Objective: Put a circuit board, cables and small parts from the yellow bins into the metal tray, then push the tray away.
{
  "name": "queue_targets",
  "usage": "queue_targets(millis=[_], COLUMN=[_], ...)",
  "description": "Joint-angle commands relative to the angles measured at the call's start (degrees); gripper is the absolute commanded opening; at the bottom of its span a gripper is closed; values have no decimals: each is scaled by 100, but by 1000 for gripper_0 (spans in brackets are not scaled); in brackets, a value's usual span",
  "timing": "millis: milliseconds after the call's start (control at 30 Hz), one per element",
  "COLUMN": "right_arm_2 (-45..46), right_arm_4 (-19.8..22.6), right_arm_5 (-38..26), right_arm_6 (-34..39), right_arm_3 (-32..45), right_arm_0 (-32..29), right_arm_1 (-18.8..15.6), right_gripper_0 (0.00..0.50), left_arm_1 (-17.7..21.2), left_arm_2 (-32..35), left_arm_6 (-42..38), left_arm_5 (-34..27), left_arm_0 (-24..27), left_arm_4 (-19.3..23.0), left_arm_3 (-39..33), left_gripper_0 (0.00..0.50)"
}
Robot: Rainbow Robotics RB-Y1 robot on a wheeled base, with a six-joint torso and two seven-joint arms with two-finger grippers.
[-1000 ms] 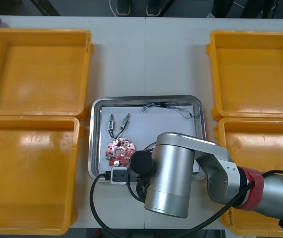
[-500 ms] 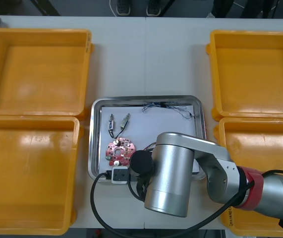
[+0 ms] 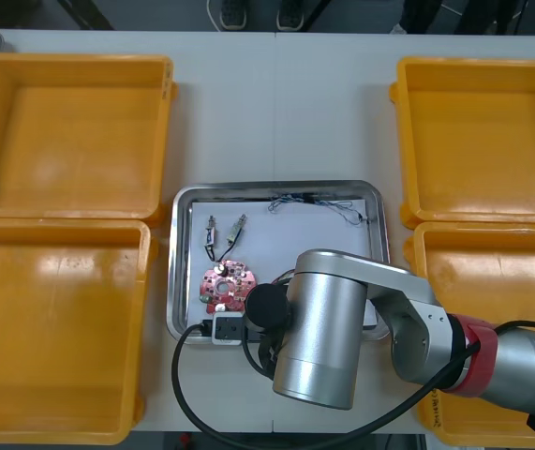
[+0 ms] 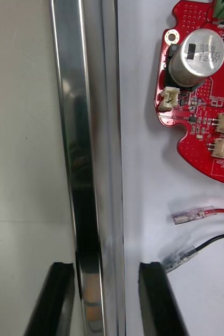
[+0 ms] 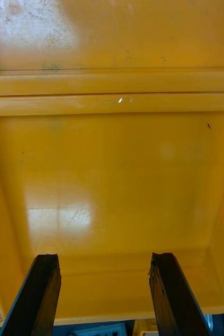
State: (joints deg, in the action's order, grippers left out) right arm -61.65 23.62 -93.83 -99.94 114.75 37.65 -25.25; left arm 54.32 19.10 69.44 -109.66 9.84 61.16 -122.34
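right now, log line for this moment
right gripper astride tray rim | board, cables in tray | left gripper open over bin

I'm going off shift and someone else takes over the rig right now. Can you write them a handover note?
Right gripper: open at the near rim of the metal tray, one finger outside it and one inside.
Left gripper: open, hanging over a yellow bin on the left.
In the tray: red circuit board, blue and white cable, red cable, black cable.
Done: loading, it seems, though I cannot make out any small metal parts.
Left: push the tray away.
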Motion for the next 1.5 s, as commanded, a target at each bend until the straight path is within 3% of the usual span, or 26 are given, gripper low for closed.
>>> queue_targets(millis=[33,133,533,833,1033,1500], right_arm_2=[-111,-102,-137,-418,-427,-427], right_arm_4=[-77,-112,-121,-77,187,187], right_arm_5=[50,50,58,50,50,76], right_arm_6=[150,150,150,229,229,203], right_arm_3=[74,74,74,74,-146,-594], right_arm_0=[155,155,322,823,1113,1509], right_arm_1=[21,12,-120,-287,-243,-155], right_gripper_0=[37,0,0,0,0,0], left_arm_1=[272,272,272,272,272,272], left_arm_2=[199,199,199,199,199,199], left_arm_6=[386,386,386,386,386,386], left_arm_5=[-34,-34,-34,-34,-34,-34], left_arm_0=[-105,-105,-105,-105,-105,-105], left_arm_4=[-51,-51,-51,-51,-51,-51], left_arm_3=[-167,-167,-167,-167,-167,-167], left_gripper_0=[500,500,500,500,500,500])
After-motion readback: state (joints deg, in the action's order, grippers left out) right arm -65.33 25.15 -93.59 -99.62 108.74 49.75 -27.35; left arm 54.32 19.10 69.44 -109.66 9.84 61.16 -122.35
